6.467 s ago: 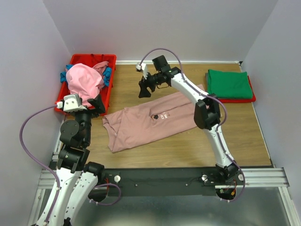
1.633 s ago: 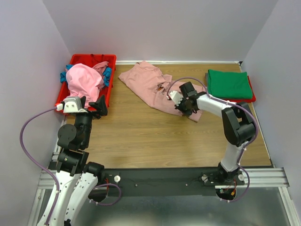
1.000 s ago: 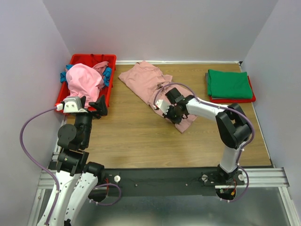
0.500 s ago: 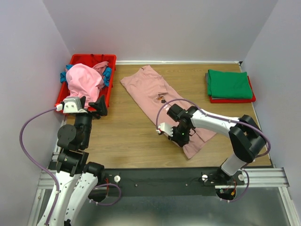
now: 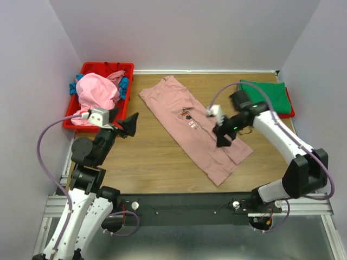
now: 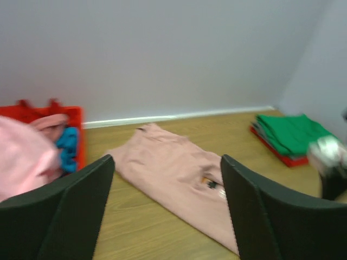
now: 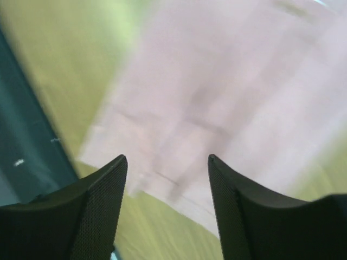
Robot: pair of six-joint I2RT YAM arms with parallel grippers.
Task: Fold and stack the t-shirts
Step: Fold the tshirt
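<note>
The dusty-pink t-shirt (image 5: 187, 122) lies flat, slanting from the tabletop's (image 5: 146, 157) far edge towards its near right. Right claw (image 5: 222, 140) and left claw (image 5: 129, 123) are spread, empty. Limp, light cloth; pinch a hem corner.

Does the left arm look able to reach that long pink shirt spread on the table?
Probably yes. The left gripper is open and points toward the pink shirt, and nothing stands between them on the tabletop.

1 t-shirt (image 5: 179, 108) lies between bin (image 5: 127, 66) and folded stack (image 5: 274, 100).
</note>
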